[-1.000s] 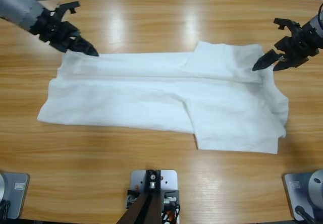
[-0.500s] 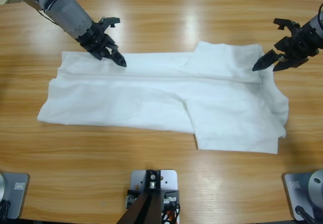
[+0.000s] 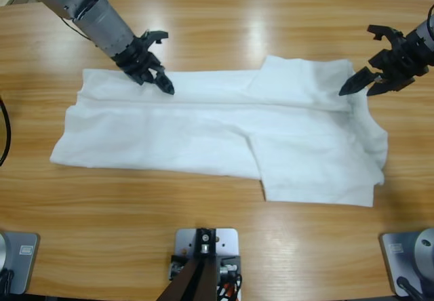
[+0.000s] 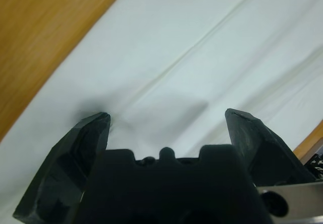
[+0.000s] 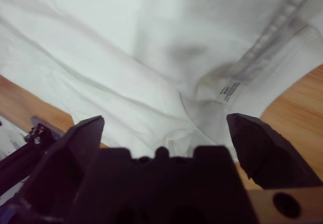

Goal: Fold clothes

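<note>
The left gripper [image 3: 163, 84] hangs wide open over the T-shirt [image 3: 224, 135], lying mid-table; right gripper [image 3: 357, 82], open at three o'clock, holds nothing. Risk: pinching a single layer, dragging the fold askew.

A: Plain white cotton T-shirt [image 3: 224, 135], unpatterned. Between the jaws of the right black two-jawed gripper [image 5: 164, 125], a grey-shaded ribbed neckband [image 5: 267, 40] and a small white label with dark print [image 5: 228, 90].

B: Left black two-jawed gripper [image 4: 166, 120]: white cloth between its jaws, orange-brown grained wooden table [image 4: 45, 32] beyond the left jaw. Silver-grey arm [image 3: 85, 6].
</note>
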Motion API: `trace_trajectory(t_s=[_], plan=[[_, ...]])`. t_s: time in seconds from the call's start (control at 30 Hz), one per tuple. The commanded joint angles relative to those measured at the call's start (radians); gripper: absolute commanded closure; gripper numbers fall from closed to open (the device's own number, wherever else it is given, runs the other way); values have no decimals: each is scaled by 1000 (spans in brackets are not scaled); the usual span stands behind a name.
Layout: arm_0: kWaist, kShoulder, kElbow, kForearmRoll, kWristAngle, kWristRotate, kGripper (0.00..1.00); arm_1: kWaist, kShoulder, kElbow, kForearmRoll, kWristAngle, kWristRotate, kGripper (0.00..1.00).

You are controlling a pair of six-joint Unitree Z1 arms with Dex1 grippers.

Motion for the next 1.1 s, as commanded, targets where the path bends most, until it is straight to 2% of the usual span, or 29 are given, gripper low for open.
trace_trajectory(t_s=[0.03, 0.17, 0.63, 0.93, 1.1], plan=[[-8, 63, -19, 115, -12, -2, 110, 9, -17, 24, 6, -12, -5, 0], [-4, 54, -19, 179, -8, 11, 114, 9, -21, 25, 6, -12, -5, 0], [-13, -25, 16, 261, -8, 9, 119, 9, -48, 30, 13, -9, -5, 0], [-56, -76, 112, 252, -13, -14, 119, 8, -85, 51, 23, -9, -5, 0], [-49, -136, 178, 176, 19, -46, 119, 8, -97, 68, 21, -10, -5, 0]])
